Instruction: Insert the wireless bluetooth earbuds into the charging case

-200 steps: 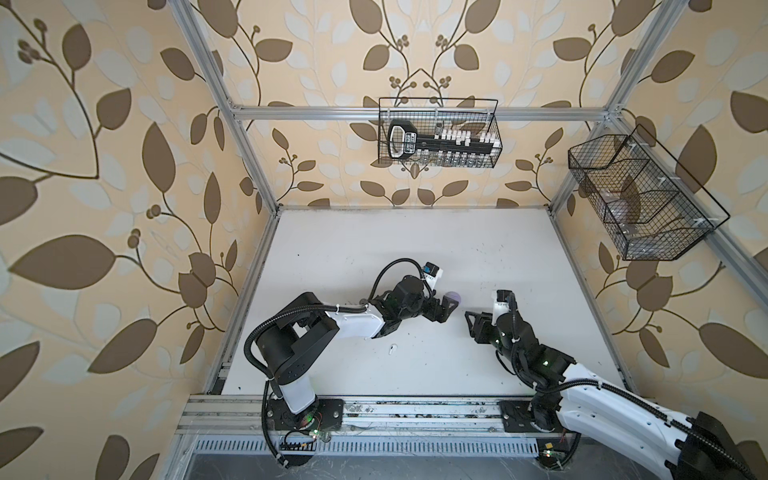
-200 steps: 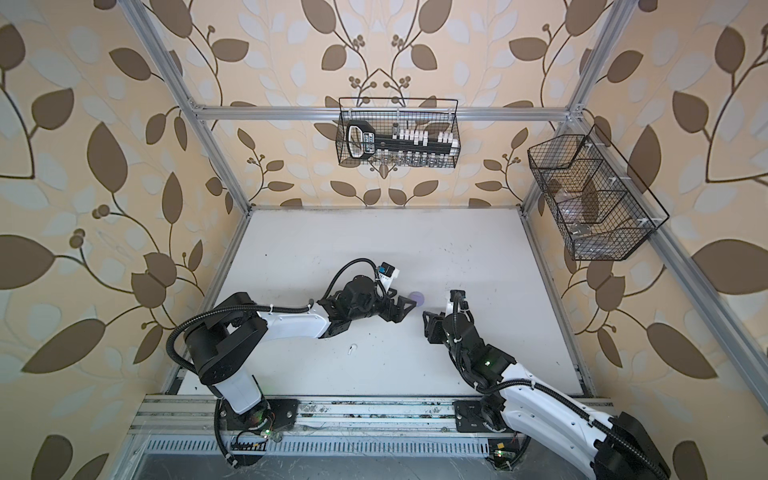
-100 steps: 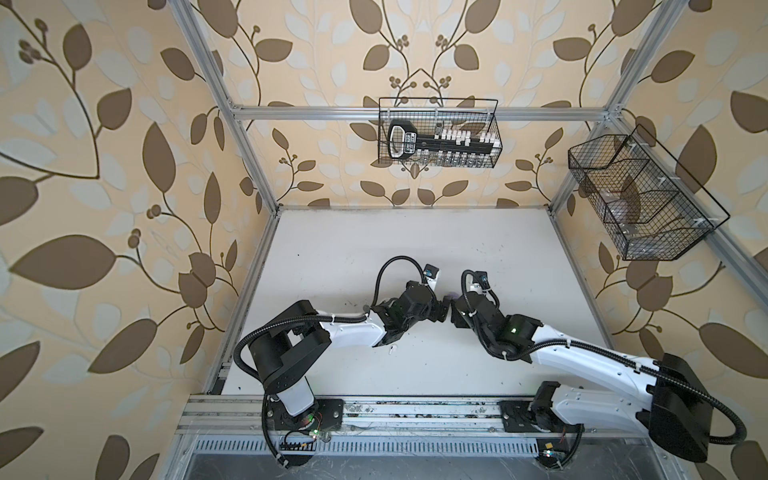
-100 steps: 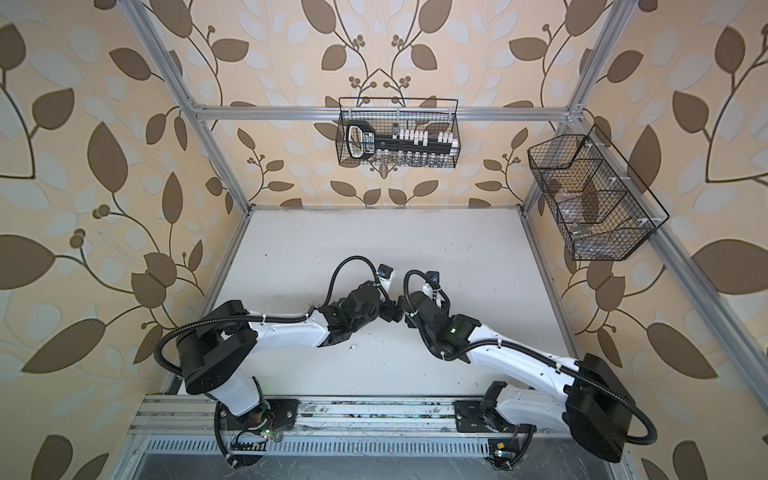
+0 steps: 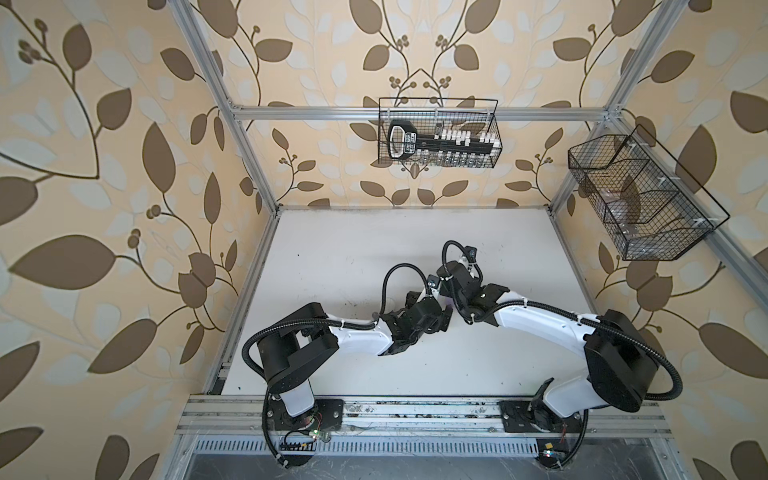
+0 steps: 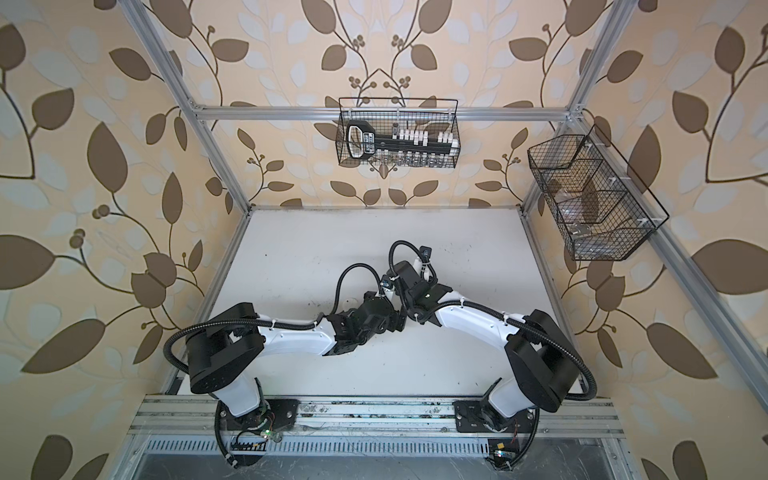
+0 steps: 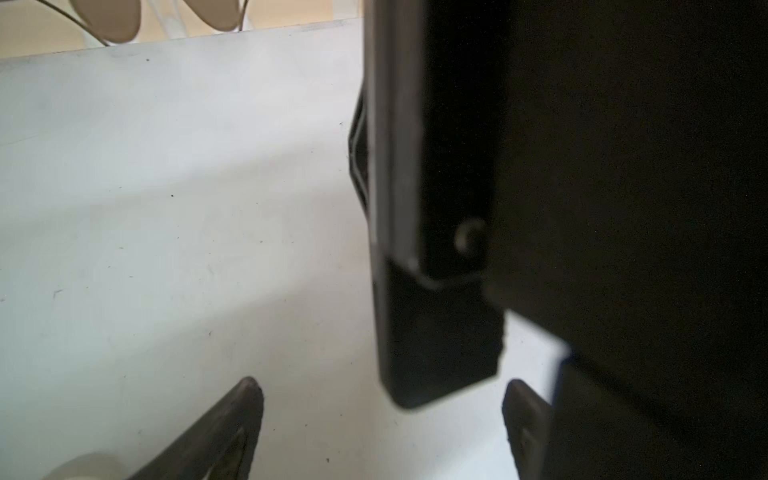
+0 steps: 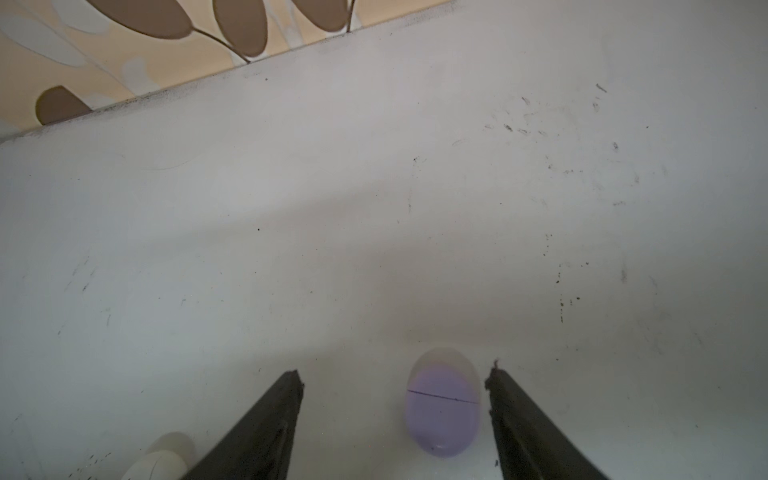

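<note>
Swung inward over the past second: right arm [image 5: 536, 328], then out toward 4 o'clock, now reaching to the middle of the surface [image 5: 353, 249] and crossing close above the wrist of the left arm [image 5: 361, 336]. Left arm stretched a little farther toward the centre from its base at 7 o'clock. Then in the open between the two wrists, now hidden under them or nearly so in both top views: lavender charging case [image 8: 442, 407].

From the right wrist camera: right pincer [image 8: 395, 372] spread wide, gripping nothing, straddling the lavender charging case. Lying on the surface between the fingers [image 8: 266, 428], much nearer one than the other, no contact visible. Egg-shaped and smooth, pale violet fading to a whitish, translucent end. Closed, with a thin dark seam across the middle. Just outside the farther finger, part of a white rounded case [image 8: 166, 453], also on the surface.

From the left wrist camera: left pincer [image 7: 382, 384] wide open and empty. Right ahead of it, the black body of the right arm, filling much of the view. At the edge, a blurred white rounded thing [image 7: 83, 467].

No telling where the earbuds are in any view.

On the back wall at 12 o'clock, a wire basket [image 5: 438, 133]; at 2 o'clock, a second wire basket [image 5: 640, 195].
</note>
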{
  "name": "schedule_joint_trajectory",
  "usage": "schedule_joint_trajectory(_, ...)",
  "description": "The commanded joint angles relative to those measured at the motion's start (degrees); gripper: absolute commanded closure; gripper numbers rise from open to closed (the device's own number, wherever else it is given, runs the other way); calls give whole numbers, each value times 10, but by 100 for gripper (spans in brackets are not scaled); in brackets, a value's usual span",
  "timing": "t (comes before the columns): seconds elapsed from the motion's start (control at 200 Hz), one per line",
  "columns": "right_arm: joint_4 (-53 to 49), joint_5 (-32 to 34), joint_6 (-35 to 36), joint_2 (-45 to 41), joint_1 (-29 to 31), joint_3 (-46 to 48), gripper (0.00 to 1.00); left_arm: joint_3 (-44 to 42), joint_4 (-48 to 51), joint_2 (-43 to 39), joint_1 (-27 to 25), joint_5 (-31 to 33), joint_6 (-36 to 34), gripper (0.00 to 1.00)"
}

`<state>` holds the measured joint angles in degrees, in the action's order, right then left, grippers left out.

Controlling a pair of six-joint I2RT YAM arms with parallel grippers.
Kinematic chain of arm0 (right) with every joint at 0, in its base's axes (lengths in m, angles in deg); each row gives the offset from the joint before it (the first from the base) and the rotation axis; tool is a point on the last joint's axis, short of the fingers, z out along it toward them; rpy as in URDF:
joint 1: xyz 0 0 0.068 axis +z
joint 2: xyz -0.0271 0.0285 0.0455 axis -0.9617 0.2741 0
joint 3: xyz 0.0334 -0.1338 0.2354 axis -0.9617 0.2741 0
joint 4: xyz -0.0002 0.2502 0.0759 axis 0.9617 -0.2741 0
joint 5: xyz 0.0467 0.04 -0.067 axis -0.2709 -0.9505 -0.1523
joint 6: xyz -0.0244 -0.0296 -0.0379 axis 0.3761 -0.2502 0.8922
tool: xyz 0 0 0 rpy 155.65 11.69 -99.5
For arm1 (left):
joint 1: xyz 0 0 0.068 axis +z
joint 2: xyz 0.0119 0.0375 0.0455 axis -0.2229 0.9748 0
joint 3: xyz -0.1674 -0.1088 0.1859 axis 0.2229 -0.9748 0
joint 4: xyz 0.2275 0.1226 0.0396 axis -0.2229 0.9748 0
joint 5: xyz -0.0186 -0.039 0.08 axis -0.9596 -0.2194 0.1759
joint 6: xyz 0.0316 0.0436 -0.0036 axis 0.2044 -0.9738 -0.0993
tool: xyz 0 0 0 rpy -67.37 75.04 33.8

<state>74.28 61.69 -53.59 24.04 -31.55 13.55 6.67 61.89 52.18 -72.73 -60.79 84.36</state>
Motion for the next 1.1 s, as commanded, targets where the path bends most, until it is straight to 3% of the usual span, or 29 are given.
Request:
schedule_joint_trajectory(0.0, 95, -14, -9, 9, 41, -33, 26, 30, -34, 3, -66, -93, -106, 8)
schedule_joint_trajectory(0.105, 84, -12, -22, -14, 21, -12, 25, 9, -56, -13, -66, -54, -98, 7)
schedule_joint_trajectory(0.19, 106, -15, -37, -25, 12, 12, 24, -1, -75, -16, -66, -25, -95, 1)
schedule_joint_trajectory(0.36, 63, 32, -76, -7, 27, -13, 24, -10, -111, -13, -66, 9, -70, 1)
schedule_joint_trajectory(0.495, 49, 58, -65, -34, 19, 1, 22, -37, -144, -23, -51, 5, -63, 1)
schedule_joint_trajectory(0.605, 35, 71, -40, -54, 14, 2, 13, -16, -82, -40, -51, 106, -54, 1)
schedule_joint_trajectory(0.7, 24, 93, -12, -70, 20, 4, 1, -44, -110, -72, -50, 180, -83, 1)
schedule_joint_trajectory(0.775, 24, 89, 17, -82, 21, 8, 0, -65, -94, -106, -37, 213, -63, 1)
schedule_joint_trajectory(0.895, 10, 84, 44, -98, 23, 8, 0, -103, -53, -173, 9, 173, -7, 1)
schedule_joint_trajectory(1.095, 3, 134, 73, -122, 45, 10, 0, -160, -73, -249, 18, 169, -47, 1)
